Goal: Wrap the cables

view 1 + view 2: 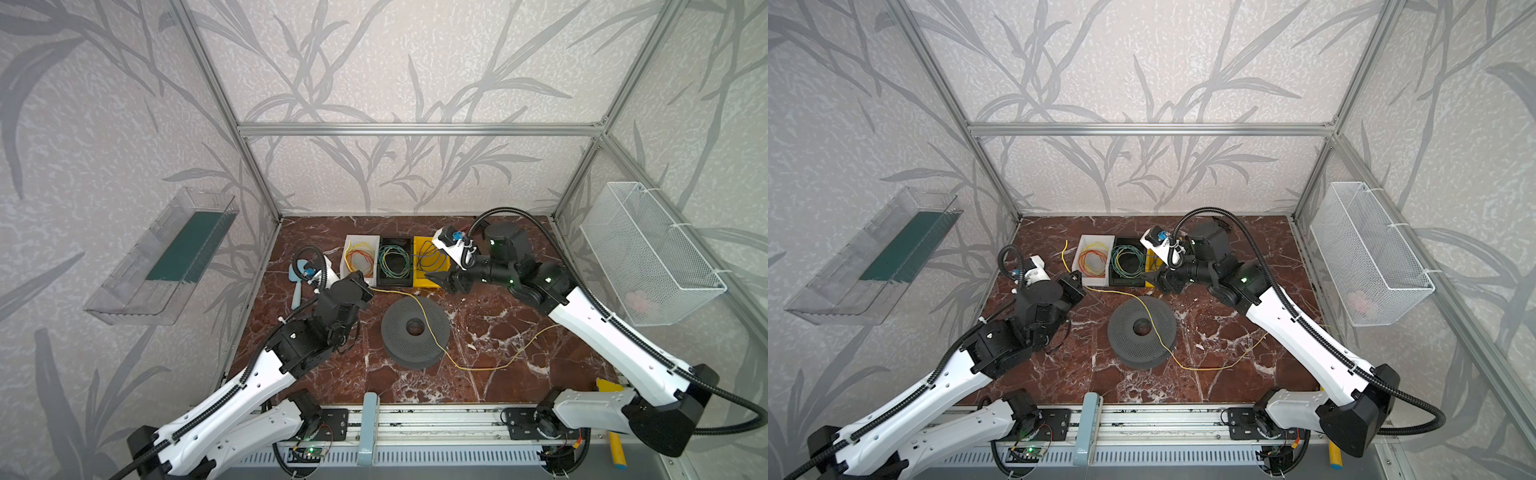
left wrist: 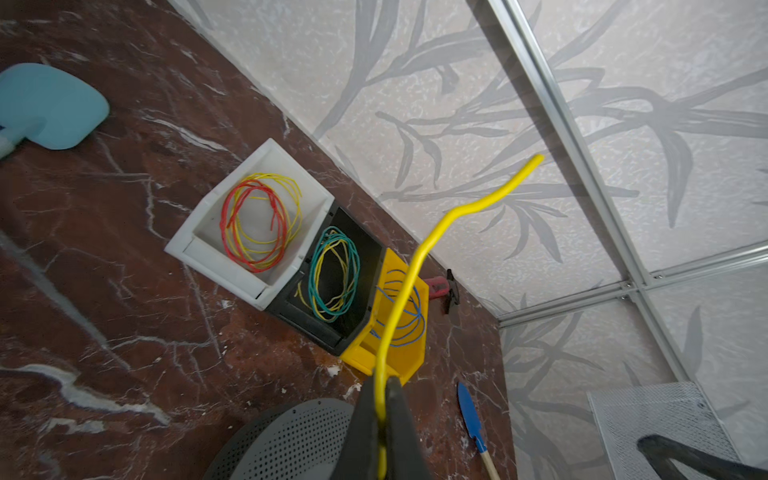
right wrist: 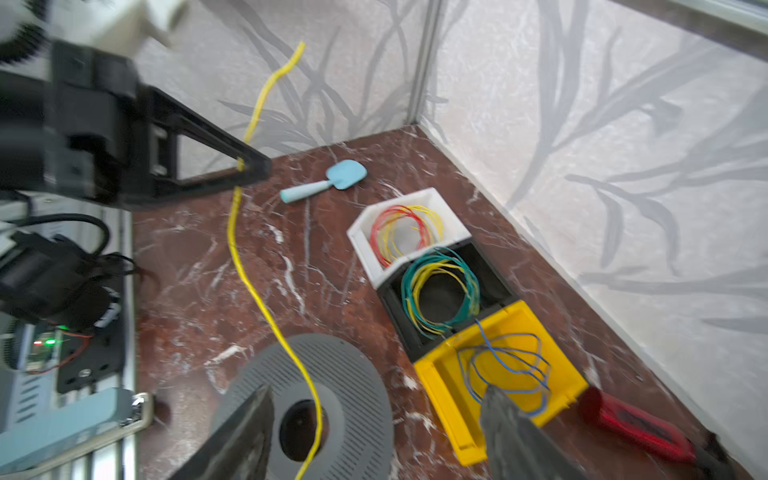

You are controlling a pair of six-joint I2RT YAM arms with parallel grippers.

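Observation:
A thin yellow cable [image 1: 478,369] runs from my left gripper [image 1: 365,286] over the grey perforated spool [image 1: 399,332] and curves off toward the right arm's base. In the left wrist view the left gripper [image 2: 380,386] is shut on the cable [image 2: 419,257], whose free end sticks up past the fingertips. My right gripper [image 1: 434,279] hovers open by the yellow bin [image 1: 419,243], just behind the spool. In the right wrist view its fingers appear over the spool [image 3: 353,374] and the yellow bin with nothing between them, and the cable [image 3: 249,286] crosses the hub.
A white bin [image 1: 351,249], a black bin [image 1: 395,241] and the yellow bin hold coiled wires at the back. A light-blue spatula [image 1: 296,286] lies far left. A blue-bladed tool [image 2: 469,411] lies by the right wall and a red tool [image 3: 636,428] near the back wall. A wire basket [image 1: 648,257] hangs right.

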